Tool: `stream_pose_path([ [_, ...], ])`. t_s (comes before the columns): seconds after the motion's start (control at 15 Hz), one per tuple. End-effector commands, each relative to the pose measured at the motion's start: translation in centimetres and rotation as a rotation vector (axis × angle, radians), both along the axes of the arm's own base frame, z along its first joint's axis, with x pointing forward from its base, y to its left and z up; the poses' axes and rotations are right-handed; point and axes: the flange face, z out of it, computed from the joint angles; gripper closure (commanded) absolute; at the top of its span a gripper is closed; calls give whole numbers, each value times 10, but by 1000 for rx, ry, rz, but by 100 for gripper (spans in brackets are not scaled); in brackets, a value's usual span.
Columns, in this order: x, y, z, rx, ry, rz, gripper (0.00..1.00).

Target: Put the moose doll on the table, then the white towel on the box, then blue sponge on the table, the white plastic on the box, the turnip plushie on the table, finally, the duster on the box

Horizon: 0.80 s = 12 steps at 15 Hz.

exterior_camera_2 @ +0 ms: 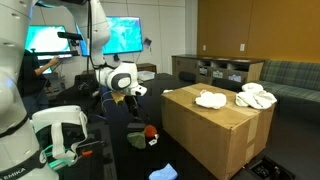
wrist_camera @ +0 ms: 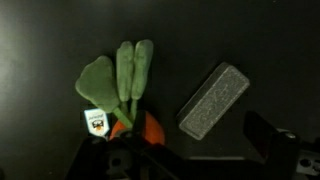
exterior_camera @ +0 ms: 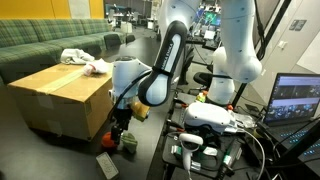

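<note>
Five steps look done: turnip plushie point(wrist_camera: 128, 100) on the table point(wrist_camera: 40, 40), gripper point(exterior_camera: 121, 120) jaws wide, empty; duster point(wrist_camera: 213, 97) still needs the box point(exterior_camera_2: 200, 130).

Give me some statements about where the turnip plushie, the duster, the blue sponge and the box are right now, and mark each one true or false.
1. The turnip plushie lies on the black table. True.
2. The duster sits on top of the cardboard box. False: it lies on the table beside the plushie's leaves.
3. White items lie on top of the box. True.
4. The jaws are clamped on the plushie. False: they stand open, not gripping it.
5. The blue sponge is on the box. False: it lies low down on the table, in front of the box.
</note>
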Motion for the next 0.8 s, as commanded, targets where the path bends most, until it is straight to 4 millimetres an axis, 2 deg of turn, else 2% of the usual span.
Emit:
stream_pose_path([
  [0.0,-16,38,5,92,24,-84,0],
  [0.33,-31,79,-6,203,12,-169,0],
  [0.73,-37,104,-28,268,-25,-162,0],
])
